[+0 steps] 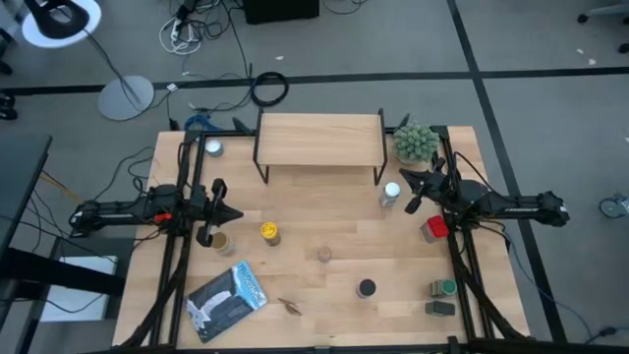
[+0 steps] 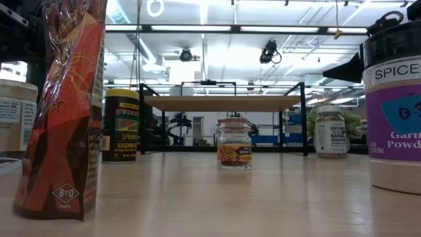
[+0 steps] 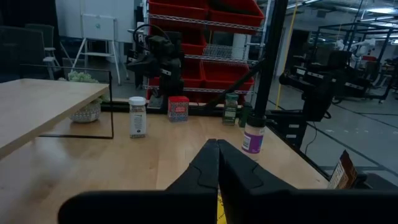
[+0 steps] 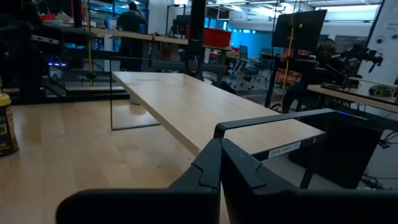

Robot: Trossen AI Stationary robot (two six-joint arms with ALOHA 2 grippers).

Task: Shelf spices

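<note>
High view: the left tool [image 1: 232,213], fingers pressed together and holding nothing, hangs near the counter's [image 1: 314,295] left edge. Beside it stands a tan jar [image 1: 223,242], then a yellow jar [image 1: 269,233]. The shelf [image 1: 318,140] sits bare at the far edge's middle. A small jar [image 1: 323,255] and a black-lidded jar [image 1: 366,288] stand mid-counter. A white-capped bottle [image 1: 390,194] and a red tin [image 1: 435,228] flank the right tool [image 1: 411,205], also pressed together and empty, near the right edge.

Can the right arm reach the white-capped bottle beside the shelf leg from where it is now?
Probably yes. The right gripper, shut and empty, sits just beside the white-capped bottle, with bare table between them. The shelf leg stands close behind it, so care is needed.
</note>
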